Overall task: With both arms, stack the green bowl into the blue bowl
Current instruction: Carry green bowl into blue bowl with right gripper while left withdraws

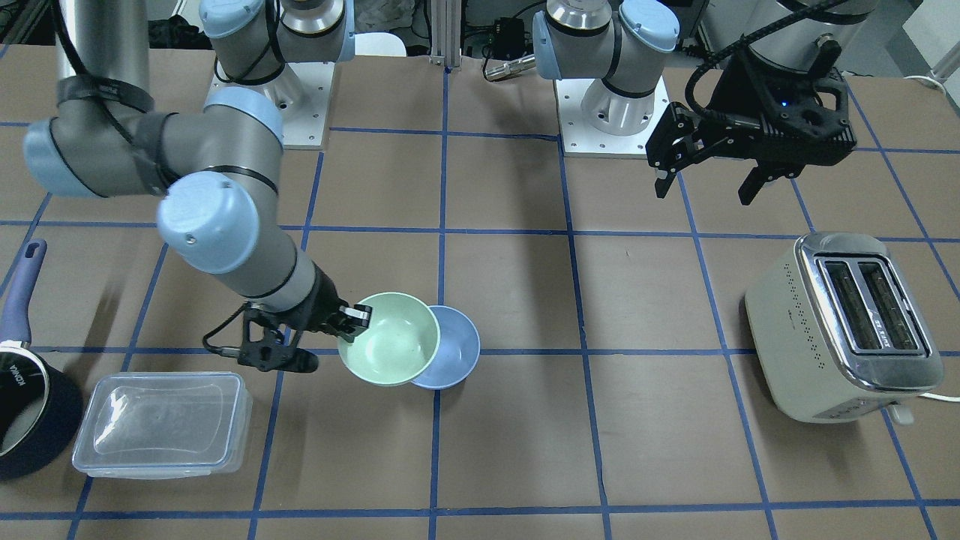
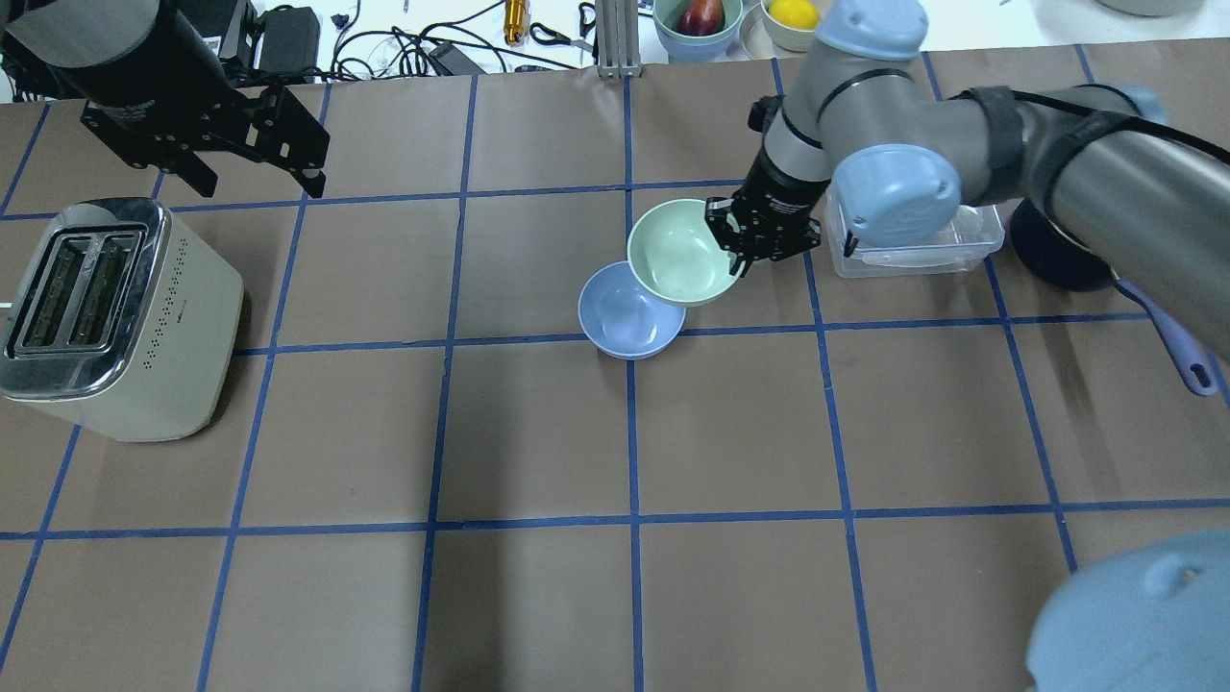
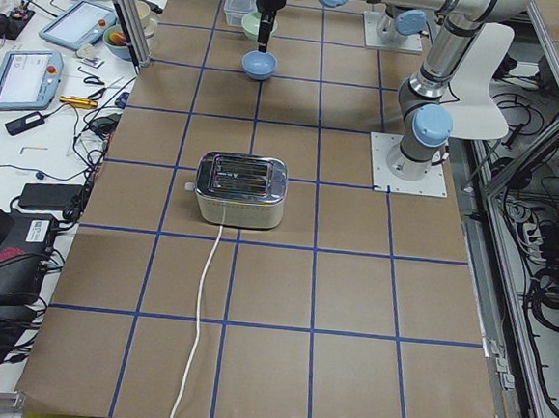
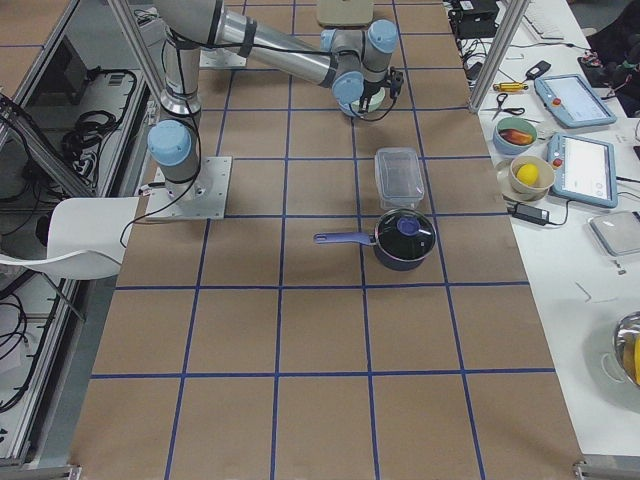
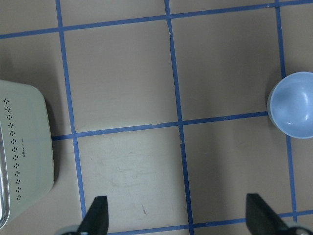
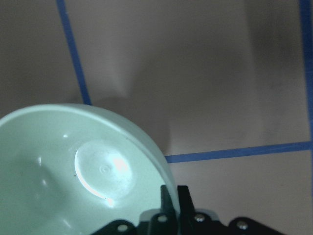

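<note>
The green bowl [image 1: 390,339] hangs from my right gripper [image 1: 352,319], which is shut on the bowl's rim on the side nearest the arm. The bowl is lifted and overlaps the near edge of the blue bowl [image 1: 454,349], which sits on the table. I cannot tell whether the two touch. In the overhead view the green bowl [image 2: 680,252] is up and to the right of the blue bowl [image 2: 629,312]. The right wrist view shows the green bowl [image 6: 73,171] pinched at its rim. My left gripper [image 1: 705,184] is open and empty, high above the table and far from both bowls.
A cream toaster [image 1: 840,322] stands near my left arm. A clear lidded container [image 1: 161,424] and a dark pot with a blue handle [image 1: 22,390] lie beside my right arm. Bowls of fruit [image 2: 697,19] stand beyond the table's far edge.
</note>
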`<state>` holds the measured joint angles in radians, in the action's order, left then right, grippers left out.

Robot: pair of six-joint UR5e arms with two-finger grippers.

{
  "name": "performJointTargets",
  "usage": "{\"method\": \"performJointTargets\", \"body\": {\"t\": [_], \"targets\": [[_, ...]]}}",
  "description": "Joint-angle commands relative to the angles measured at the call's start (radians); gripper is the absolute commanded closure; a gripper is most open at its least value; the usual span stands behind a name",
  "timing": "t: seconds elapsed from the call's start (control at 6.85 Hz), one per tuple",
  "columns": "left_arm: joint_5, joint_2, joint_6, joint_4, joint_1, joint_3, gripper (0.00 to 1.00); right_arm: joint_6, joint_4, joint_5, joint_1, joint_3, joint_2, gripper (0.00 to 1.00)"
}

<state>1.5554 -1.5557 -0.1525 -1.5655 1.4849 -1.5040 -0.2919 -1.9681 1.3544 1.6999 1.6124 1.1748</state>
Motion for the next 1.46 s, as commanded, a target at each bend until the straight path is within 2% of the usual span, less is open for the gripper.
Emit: {"method": "performJointTargets", "body": {"t": [0.0,0.15,0.29,0.44,0.58,0.73,1.02,1.31], "targets": [[0.0,-0.001,0.011,0.001,0.0,0.002,0.0,-0.035,0.009,0.006,0.093,-0.04,-0.075,1.0],[-0.006,-0.001,0.022,0.005,0.0,0.004,0.0,-0.024,0.015,0.008,0.09,-0.04,-0.086,1.0],[-0.008,-0.001,0.024,0.005,-0.006,0.007,0.0,-0.003,0.017,0.066,0.09,-0.04,-0.087,1.0],[-0.005,0.003,0.024,-0.004,-0.008,0.007,0.0,0.009,0.023,0.084,0.087,-0.037,-0.087,1.0],[-0.012,0.003,0.025,-0.001,-0.006,0.011,0.0,0.011,0.034,0.081,0.086,-0.042,-0.089,0.82],[-0.021,-0.004,0.027,0.005,-0.005,0.011,0.0,0.002,0.034,0.072,0.086,-0.046,-0.092,0.17],[-0.018,-0.001,0.025,0.004,-0.008,0.007,0.0,0.002,0.063,0.074,0.075,-0.074,-0.075,0.1],[-0.021,-0.015,0.025,0.028,-0.012,0.011,0.0,0.013,0.31,0.113,0.035,-0.191,0.059,0.09]]}}
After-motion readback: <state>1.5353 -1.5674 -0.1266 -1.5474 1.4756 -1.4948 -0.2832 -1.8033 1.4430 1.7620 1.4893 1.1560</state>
